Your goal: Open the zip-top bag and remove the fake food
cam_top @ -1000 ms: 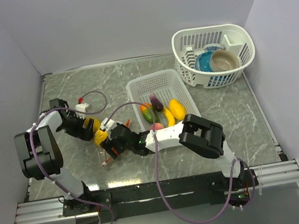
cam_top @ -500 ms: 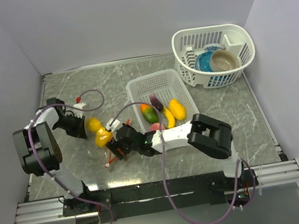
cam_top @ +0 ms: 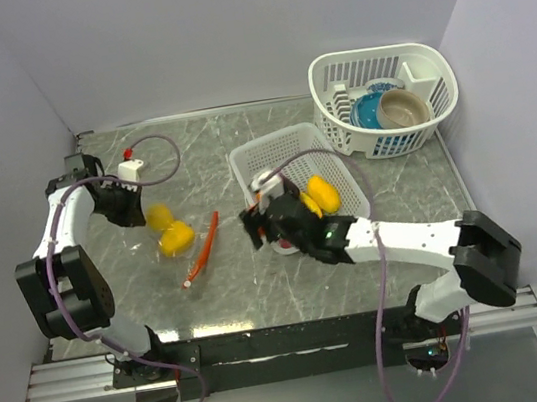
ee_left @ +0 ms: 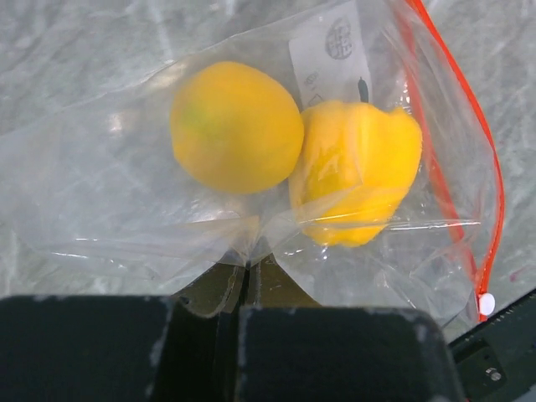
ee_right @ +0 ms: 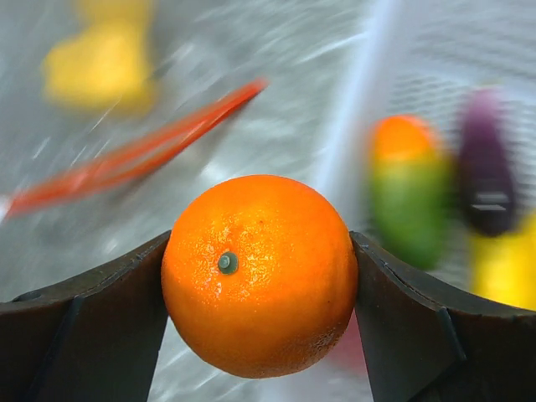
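The zip-top bag (ee_left: 126, 209) lies on the marble table, its orange-red zip strip (ee_left: 456, 167) on the side away from my left gripper. Inside it are a round yellow fruit (ee_left: 236, 126) and a yellow pepper (ee_left: 356, 172). My left gripper (ee_left: 249, 268) is shut on the bag's bottom edge; from above it (cam_top: 137, 213) sits left of the bag (cam_top: 167, 234) and the strip (cam_top: 203, 249). My right gripper (ee_right: 260, 276) is shut on an orange (ee_right: 260, 272). It (cam_top: 258, 227) hovers at the left rim of the white slotted basket (cam_top: 270, 142).
The basket holds a green-orange mango (ee_right: 410, 188), a dark purple eggplant (ee_right: 486, 176) and yellow pieces (cam_top: 323, 193). A white dish rack (cam_top: 392, 147) with bowls stands at the back right. A small white camera (cam_top: 129, 168) on a purple cable sits on the left gripper.
My left gripper has closed on the bag's bottom and moved up. The right gripper has carried the orange rightwards from the bag to the basket's edge.
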Controlling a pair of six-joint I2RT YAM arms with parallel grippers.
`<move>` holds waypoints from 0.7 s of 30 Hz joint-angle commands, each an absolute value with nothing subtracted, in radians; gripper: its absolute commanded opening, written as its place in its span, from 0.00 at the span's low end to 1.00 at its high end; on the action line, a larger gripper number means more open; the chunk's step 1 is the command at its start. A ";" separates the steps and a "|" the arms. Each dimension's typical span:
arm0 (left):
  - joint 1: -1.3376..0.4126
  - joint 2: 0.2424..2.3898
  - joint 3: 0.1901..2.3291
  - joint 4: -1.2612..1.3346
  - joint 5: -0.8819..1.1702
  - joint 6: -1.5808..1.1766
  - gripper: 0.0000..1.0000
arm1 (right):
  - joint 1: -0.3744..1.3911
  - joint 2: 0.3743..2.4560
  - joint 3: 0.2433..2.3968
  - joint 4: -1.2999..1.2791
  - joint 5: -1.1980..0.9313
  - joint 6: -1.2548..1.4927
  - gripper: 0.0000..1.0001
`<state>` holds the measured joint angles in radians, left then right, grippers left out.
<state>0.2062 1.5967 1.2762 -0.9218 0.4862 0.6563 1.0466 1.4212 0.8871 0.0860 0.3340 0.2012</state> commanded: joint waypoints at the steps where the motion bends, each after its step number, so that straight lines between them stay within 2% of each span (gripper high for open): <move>1: 0.146 1.542 1.269 -0.953 0.525 0.627 0.01 | 0.921 1.362 0.917 0.060 0.495 0.233 0.27; 2: 0.141 1.534 1.267 -0.953 0.526 0.623 0.01 | 0.898 1.370 0.936 0.016 0.549 0.248 0.26; 3: 0.138 1.532 1.269 -0.953 0.526 0.620 0.01 | 0.852 1.402 0.972 0.006 0.563 0.253 0.37; 5: 0.133 1.528 1.284 -0.959 0.531 0.618 0.01 | 0.821 1.437 0.997 -0.058 0.598 0.258 0.65; 6: 0.130 1.525 1.292 -0.969 0.534 0.620 0.01 | 0.813 1.462 1.006 -0.067 0.610 0.261 0.92; 7: 0.130 1.525 1.298 -0.974 0.532 0.621 0.01 | 0.810 1.466 1.009 -0.074 0.623 0.265 1.00; 12: 0.129 1.543 1.279 -0.943 0.500 0.618 0.01 | 0.879 1.442 1.012 -0.074 0.629 0.246 1.00; 17: 0.129 1.546 1.261 -0.913 0.477 0.612 0.01 | 1.110 1.396 0.954 0.071 0.655 0.141 1.00; 20: 0.130 1.543 1.256 -0.905 0.468 0.611 0.01 | 1.196 1.437 0.956 0.135 0.617 0.140 0.91; 21: 0.129 1.543 1.255 -0.905 0.465 0.609 0.01 | 1.203 1.478 0.959 0.153 0.592 0.144 0.81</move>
